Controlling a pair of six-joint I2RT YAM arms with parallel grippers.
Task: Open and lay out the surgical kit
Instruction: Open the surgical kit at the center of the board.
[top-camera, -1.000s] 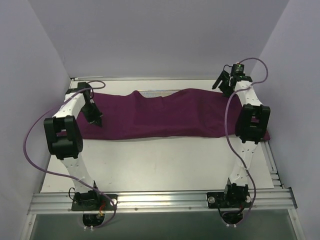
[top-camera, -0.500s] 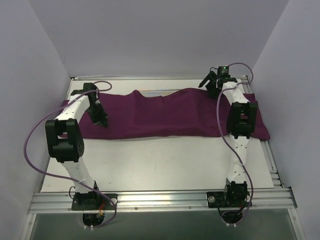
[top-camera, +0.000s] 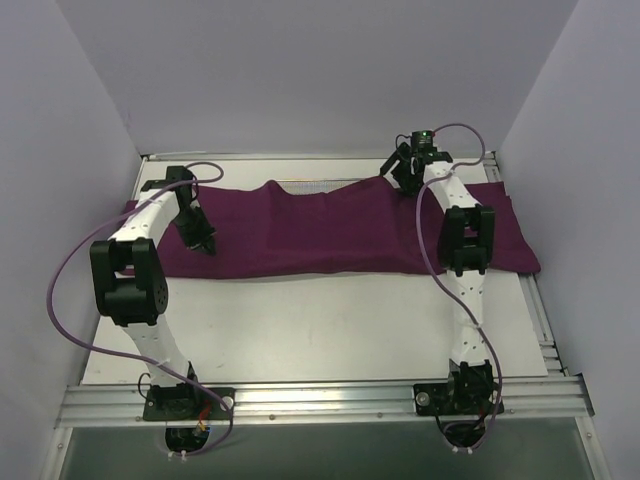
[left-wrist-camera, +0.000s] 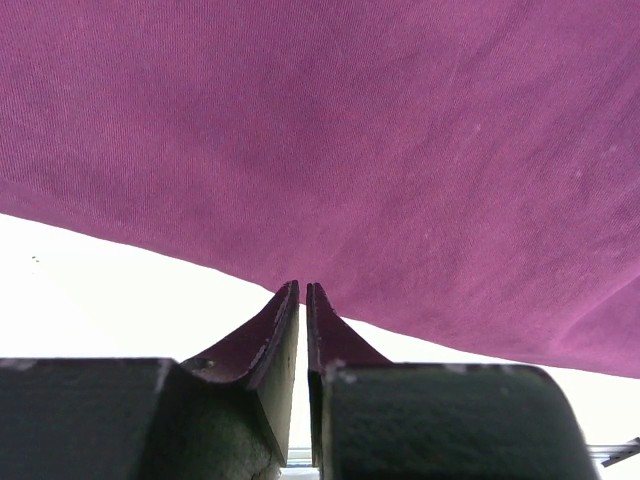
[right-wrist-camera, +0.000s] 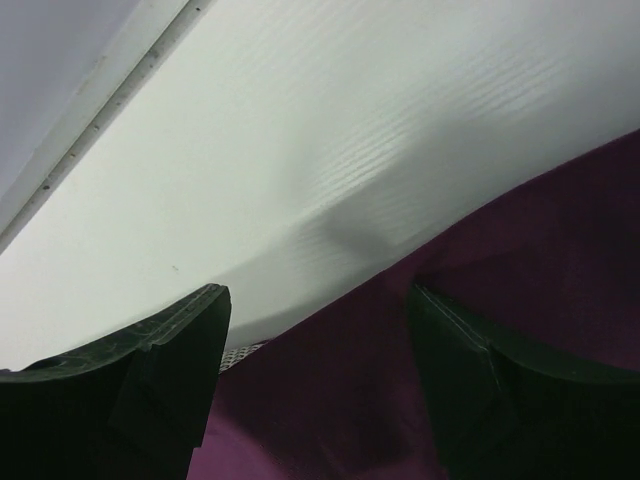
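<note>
Surgical kit's dark purple cloth wrap lies as a long band across the far half of the worktop, directly beneath both end effectors. It covers the kit almost entirely. Only a sliver of the wire-mesh tray shows at the wrap's far edge, just to the left of the right end effector, and no instruments are visible.

Over the last second the right end effector has slid leftward along that far edge, away from the wrap's far-right corner. It hangs spread wide with nothing between its fingers. The left end effector has shifted slightly toward the centre; its jaws stand a crack apart, empty, with the tips over the wrap's near edge. The cloth has barely changed shape. This looks like a regrasp, with the right side lining up on the fold over the tray, so the unwrapping seems to be at an early stage.

Bare worktop opens wide on the near side of both end effectors, good room for drawing a flap down. Just beyond the right end effector, the back rail and back wall are close. The left wall is near the left end effector's outer side.
</note>
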